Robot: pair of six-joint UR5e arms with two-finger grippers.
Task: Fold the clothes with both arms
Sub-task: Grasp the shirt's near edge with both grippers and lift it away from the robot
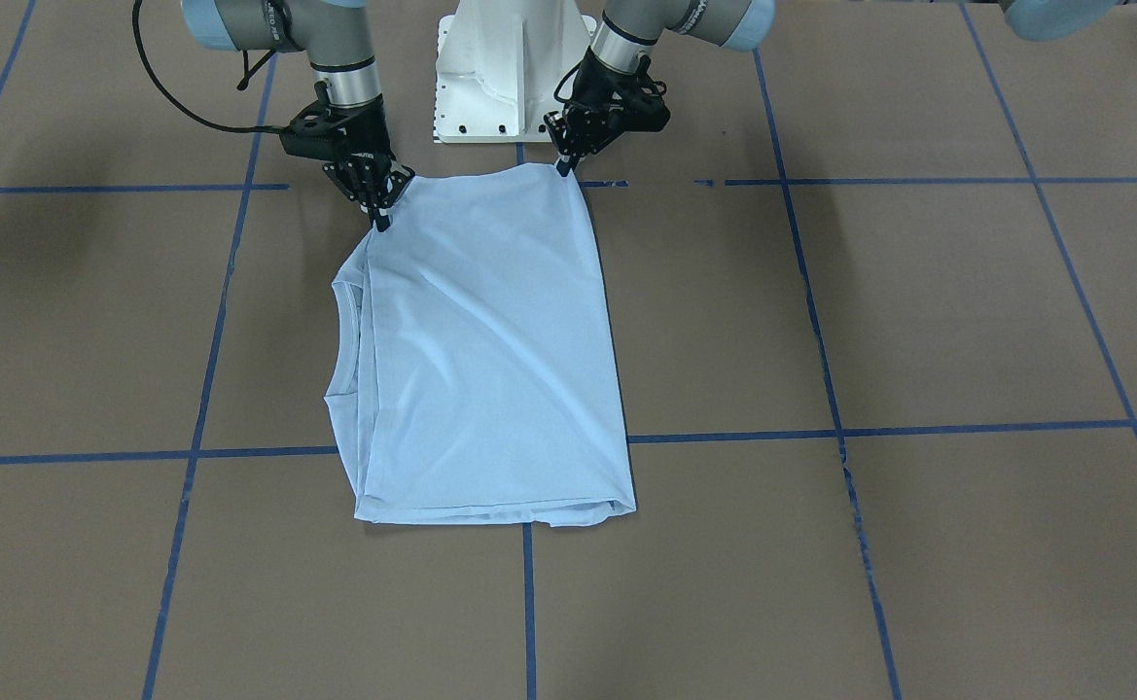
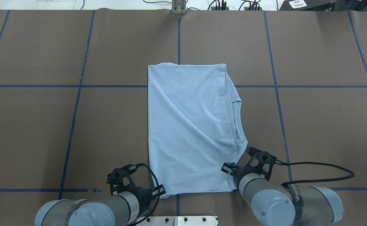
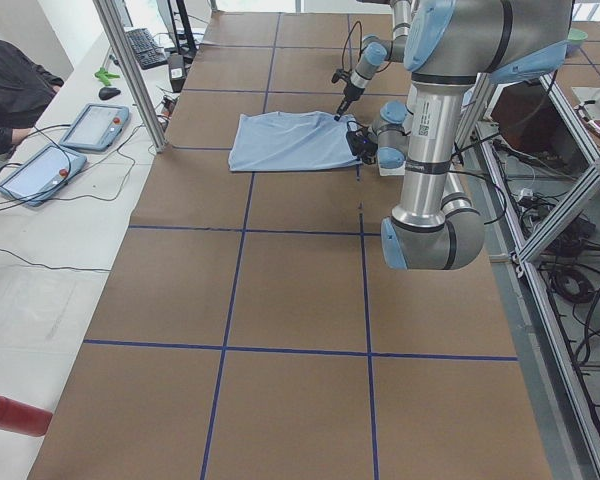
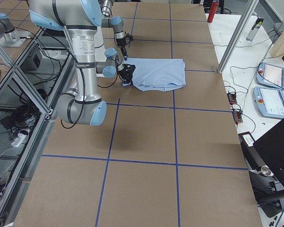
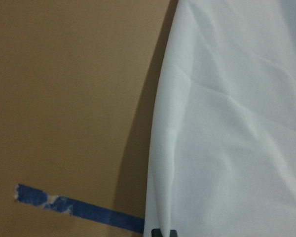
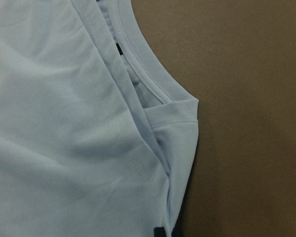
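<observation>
Exterior front-facing shows what overhead also shows: the left gripper (image 1: 564,167) and right gripper (image 1: 380,216), two in all, each pinched on a robot-side corner of the one T-shirt (image 1: 490,360), which lies folded on the table (image 1: 918,321). Only the right wrist view shows the dark neck label (image 6: 119,49).

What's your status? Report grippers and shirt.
Left gripper shut on T-shirt, near corner. Right gripper likewise, other corner. T-shirt folded over, collar on right side. No obstacle seen.
</observation>
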